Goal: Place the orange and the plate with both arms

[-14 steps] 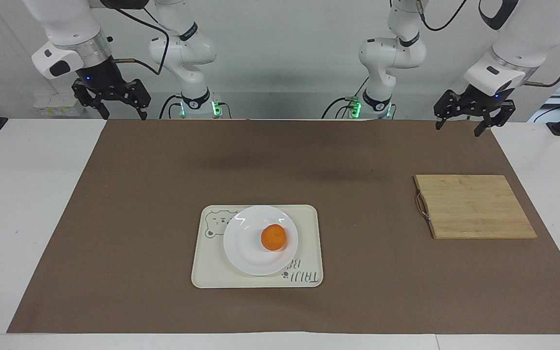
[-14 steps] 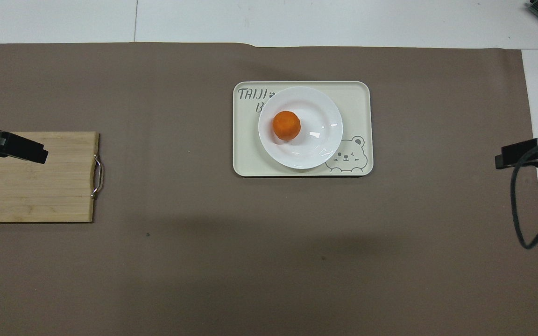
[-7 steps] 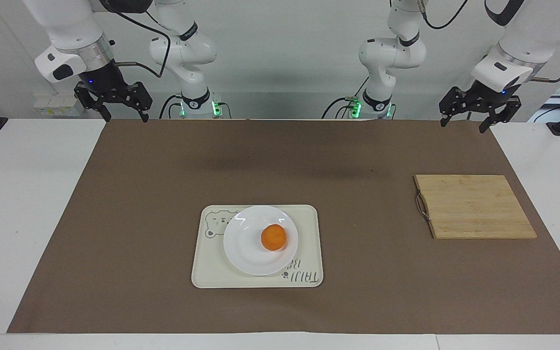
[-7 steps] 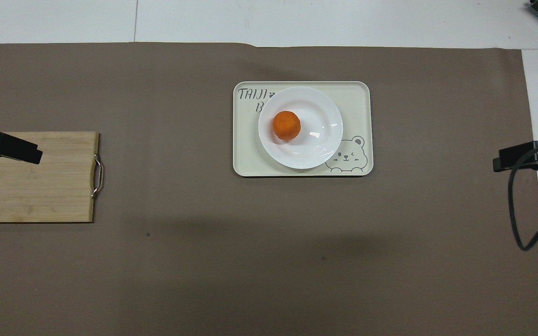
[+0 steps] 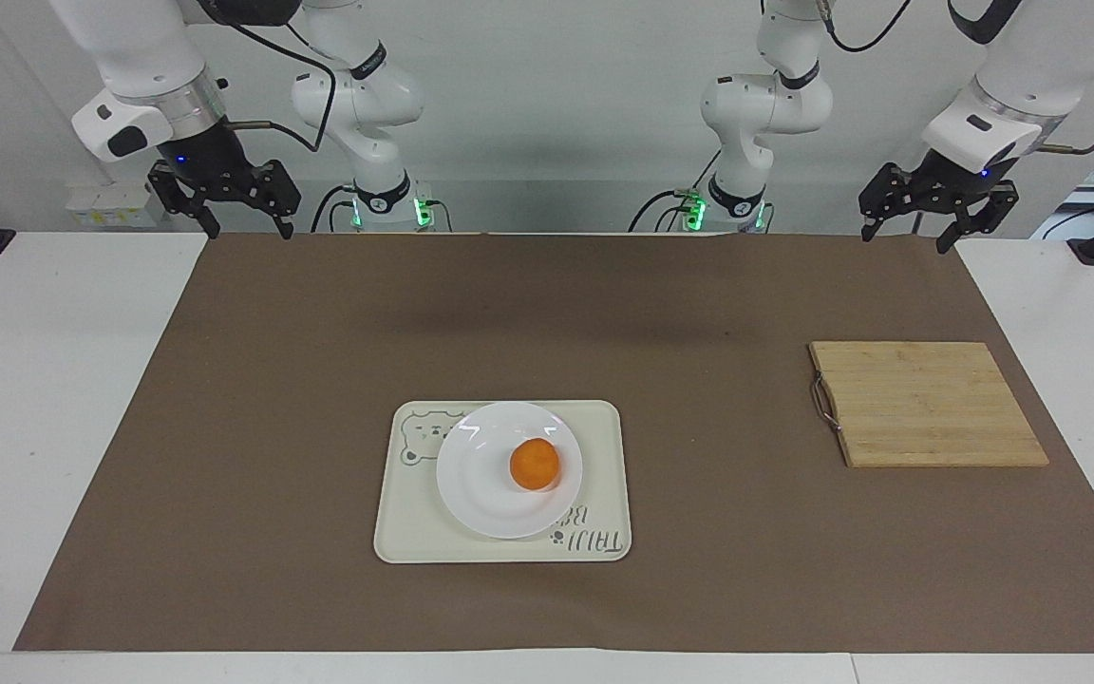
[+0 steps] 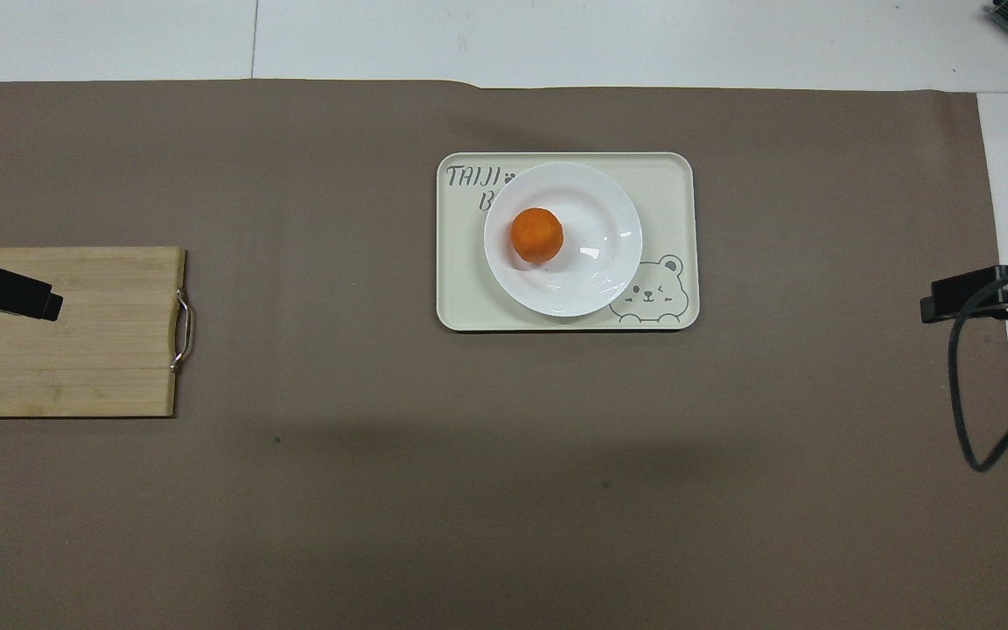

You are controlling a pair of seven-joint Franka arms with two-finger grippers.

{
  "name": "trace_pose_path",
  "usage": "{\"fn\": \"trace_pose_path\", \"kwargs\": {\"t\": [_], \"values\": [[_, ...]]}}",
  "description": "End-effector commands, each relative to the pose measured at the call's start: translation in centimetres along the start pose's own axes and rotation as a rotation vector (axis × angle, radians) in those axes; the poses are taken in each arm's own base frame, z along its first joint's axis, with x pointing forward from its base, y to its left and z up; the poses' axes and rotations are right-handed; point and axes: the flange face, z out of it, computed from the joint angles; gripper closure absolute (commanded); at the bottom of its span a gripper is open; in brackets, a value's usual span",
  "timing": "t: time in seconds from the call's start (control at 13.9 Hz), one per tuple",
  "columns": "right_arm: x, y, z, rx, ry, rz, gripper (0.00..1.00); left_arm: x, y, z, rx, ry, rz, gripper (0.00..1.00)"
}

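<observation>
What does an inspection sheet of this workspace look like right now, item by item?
Surface: white table under a brown mat.
Job's things: orange on the white plate; plate on the cream tray.
Clutter: wooden cutting board toward the left arm's end.
Grippers: left gripper and right gripper raised at the robots' edge, fingers open, empty.
Cables: black cable hangs from the right arm.
Surroundings: plain wall.

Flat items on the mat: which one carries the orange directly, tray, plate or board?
The white plate. The orange rests in it; the cream tray sits beneath the plate, and the wooden board, toward the left arm's end, carries nothing.
</observation>
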Motion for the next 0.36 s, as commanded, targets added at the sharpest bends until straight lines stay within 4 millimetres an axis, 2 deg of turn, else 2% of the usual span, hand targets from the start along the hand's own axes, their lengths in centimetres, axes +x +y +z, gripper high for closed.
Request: {"fn": "trace_pose_path", "kwargs": {"t": [0.0,0.29], "values": [[-0.47,0.24,-0.05,-0.013,0.016,-0.013,0.0,-0.56,0.16,-0.02,-0.007,0.014,0.015,0.0],[-0.53,0.31,0.0,-0.019,0.01,-0.015,0.0,-0.54,0.25,-0.02,-0.006,0.014,0.017,0.0]]}}
